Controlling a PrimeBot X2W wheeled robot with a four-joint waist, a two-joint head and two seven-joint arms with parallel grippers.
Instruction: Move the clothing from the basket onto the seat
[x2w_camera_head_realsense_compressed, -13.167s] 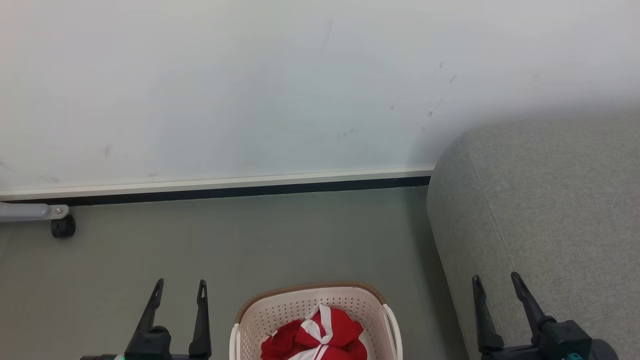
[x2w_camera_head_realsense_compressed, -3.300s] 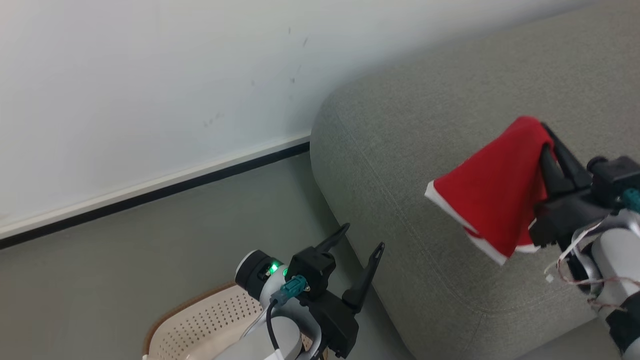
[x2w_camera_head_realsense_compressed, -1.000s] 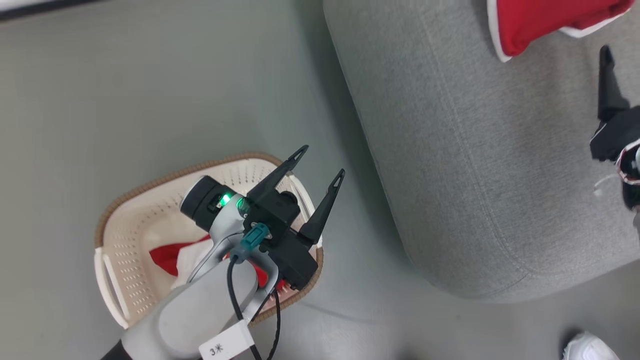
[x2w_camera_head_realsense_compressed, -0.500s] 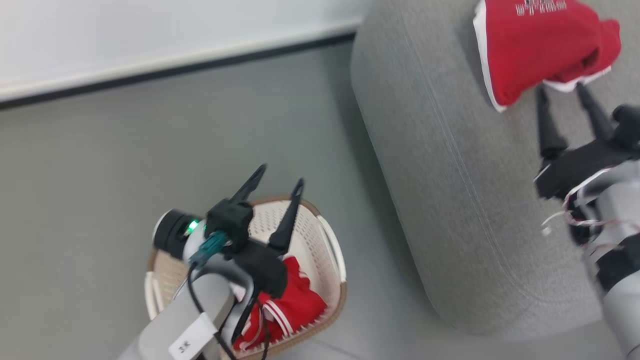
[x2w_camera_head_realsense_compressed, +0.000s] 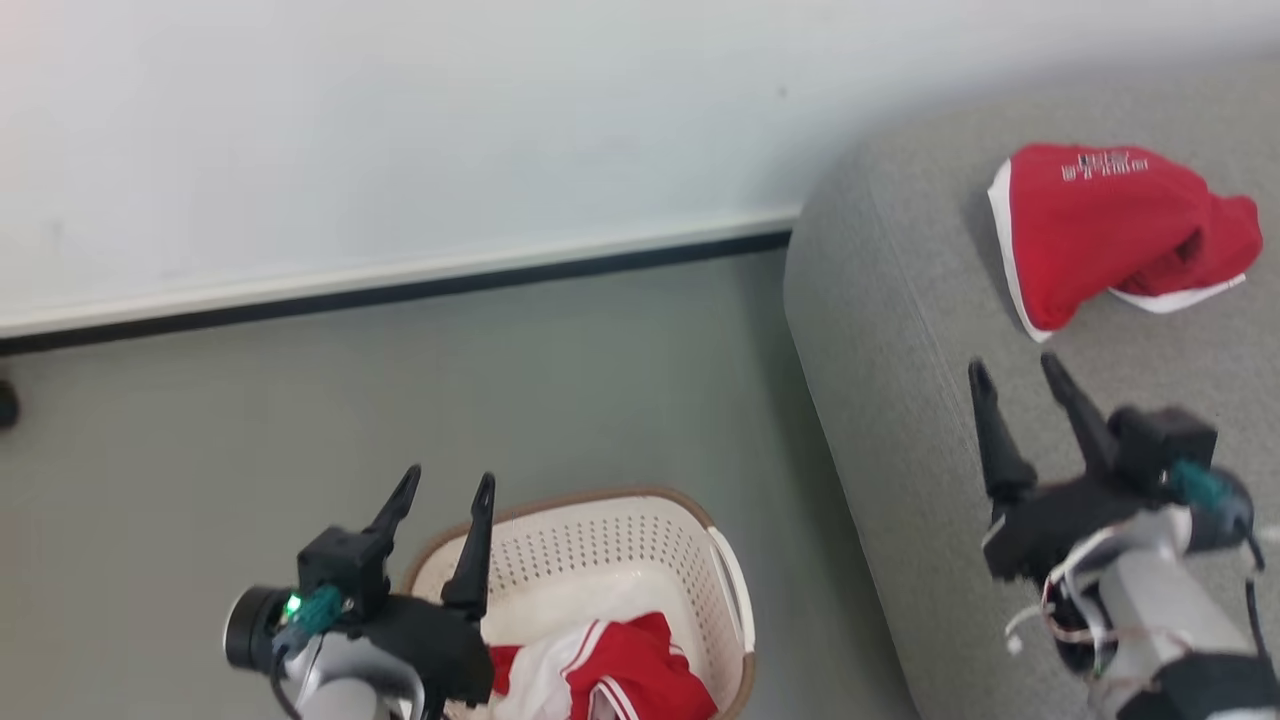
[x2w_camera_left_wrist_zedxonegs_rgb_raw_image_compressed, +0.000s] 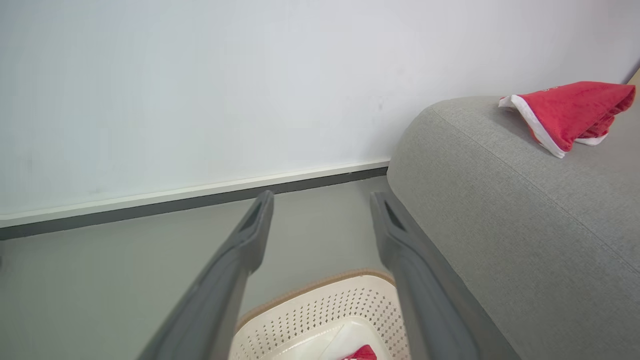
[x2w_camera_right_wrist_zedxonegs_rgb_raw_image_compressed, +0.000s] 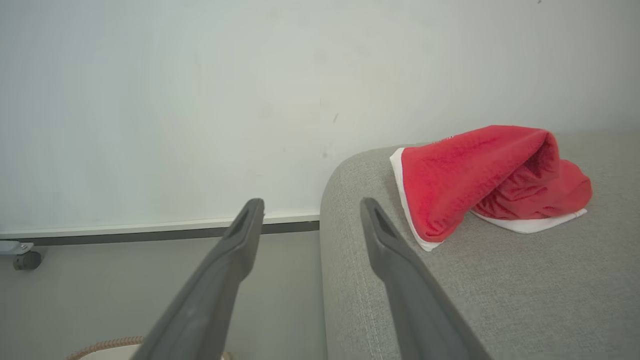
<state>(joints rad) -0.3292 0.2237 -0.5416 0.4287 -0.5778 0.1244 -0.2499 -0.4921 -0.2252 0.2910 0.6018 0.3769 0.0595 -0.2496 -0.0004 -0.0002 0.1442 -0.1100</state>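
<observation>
Released from the right pincer (x2w_camera_head_realsense_compressed: 1014, 364) that was carrying it a few seconds ago, the lettered red garment (x2w_camera_head_realsense_compressed: 1110, 225) is now lying on the seat (x2w_camera_head_realsense_compressed: 900, 420). The pincer is sitting clear of it, no longer touching the cloth. Its two dark fingers are standing wide apart with nothing between them. They are pointing toward the garment, which is resting ahead of the fingertips and a little to their right, near but apart. The garment is lying crumpled, with white trim along its near edge and small white lettering showing on top. Grey seat fabric is spreading out under and around this pincer.

On the other side, the left pincer (x2w_camera_head_realsense_compressed: 449, 476) is also standing open and empty, fingers spread. The basket (x2w_camera_head_realsense_compressed: 640, 525) is sitting on the floor (x2w_camera_head_realsense_compressed: 500, 370) below it and just to its right, and the pincer's right finger is crossing the basket's left rim in the head view. Inside, back toward the pincer's wrist, the second garment (x2w_camera_head_realsense_compressed: 630, 675), red and white, is still lying in a heap. Ahead of both pincers the pale wall (x2w_camera_head_realsense_compressed: 400, 130) is meeting the floor along a dark skirting strip (x2w_camera_head_realsense_compressed: 400, 292).
</observation>
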